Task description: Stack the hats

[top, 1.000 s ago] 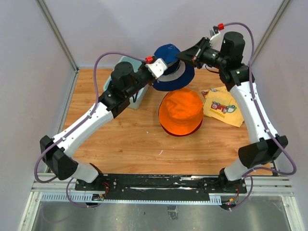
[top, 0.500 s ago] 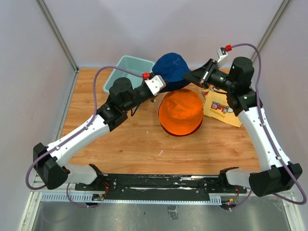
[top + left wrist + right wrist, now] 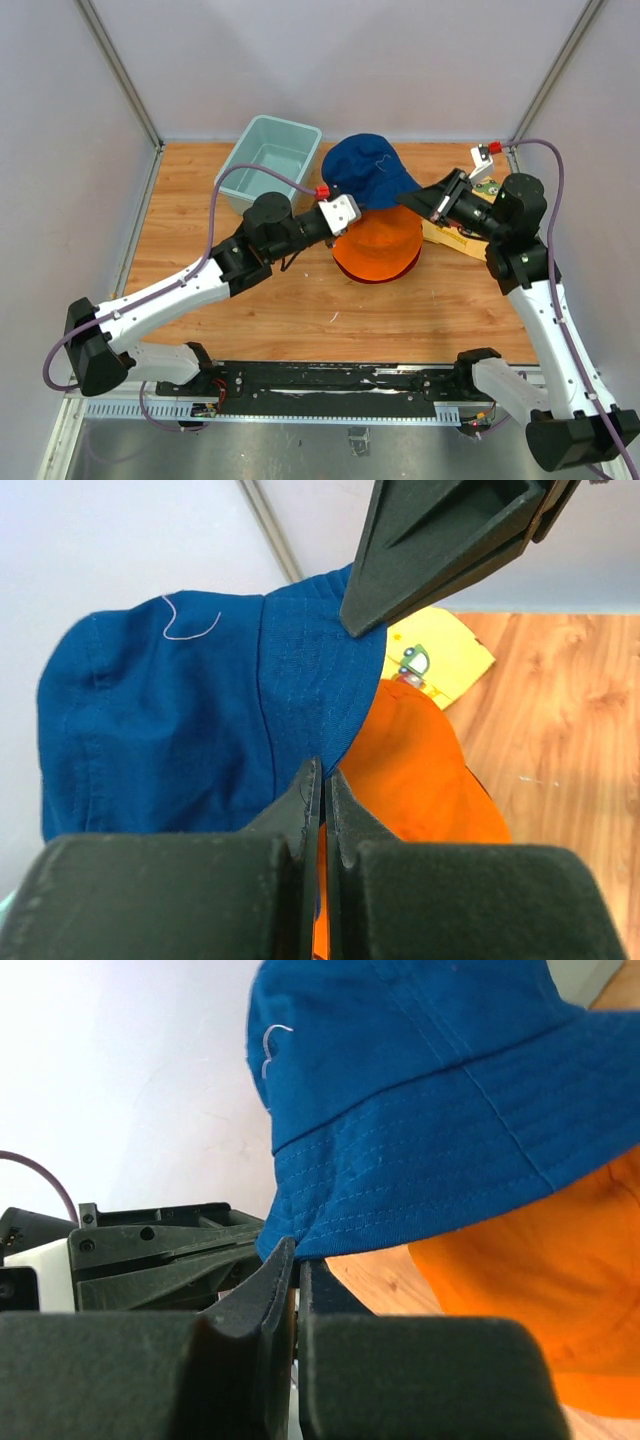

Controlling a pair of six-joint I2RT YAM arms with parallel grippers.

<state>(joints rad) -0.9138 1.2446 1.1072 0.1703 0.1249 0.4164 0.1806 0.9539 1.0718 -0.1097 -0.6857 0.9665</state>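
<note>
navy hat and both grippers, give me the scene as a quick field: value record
navy hat: held above the orange hat by its brim, contact unclear
left gripper: shut on the navy hat's brim
right gripper: shut on the opposite brim edge
orange hat: crown up on the table, partly under the navy hat
teal tub: back left of the table
car-print cloth: right of the orange hat
</note>
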